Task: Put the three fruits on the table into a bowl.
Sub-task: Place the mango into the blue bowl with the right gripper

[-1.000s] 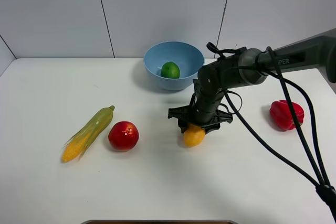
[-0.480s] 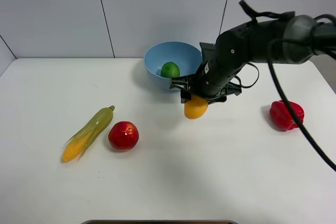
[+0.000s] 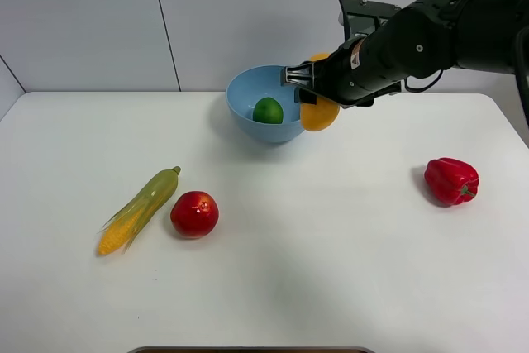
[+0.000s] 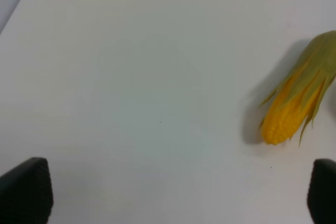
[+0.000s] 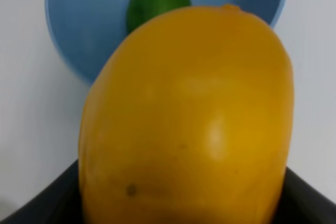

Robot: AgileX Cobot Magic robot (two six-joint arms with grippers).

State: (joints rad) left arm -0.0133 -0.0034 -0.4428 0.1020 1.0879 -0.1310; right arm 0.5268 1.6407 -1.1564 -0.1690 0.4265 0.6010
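While your right claw (image 3: 312, 88) is pinched tight on the mango (image 3: 321, 116), the fruit hangs clear of the worktop (image 3: 331, 279), right at the right-hand rim of the blue bowl (image 3: 245, 98) as the high camera sees it. You can see the dark arm reaching in from the right edge of that view, with the claw at its end and the mango below the claw. From the right wrist camera the mango fills nearly the whole picture, yellow-orange and smooth, with black claw parts showing on either side of its near end. Beyond it you see the bowl's opening. Whether the fruit is already over that opening or only beside the rim, I cannot tell.

Inside the bowl you have the lime (image 3: 268, 110), resting on the bottom near the middle.

Your left claw (image 4: 170, 195) is spread wide. Its two dark fingertips (image 4: 23, 190) sit at opposite edges of the left wrist picture, with only white worktop between them. The yellow end of the corn cob (image 3: 139, 209) lies near one fingertip, not touching it.

Farther out, the apple (image 3: 194, 213) sits on the worktop just beside the corn cob, on its right in the high view and well apart from the bowl. The red pepper (image 3: 451, 180) lies alone far to the right.
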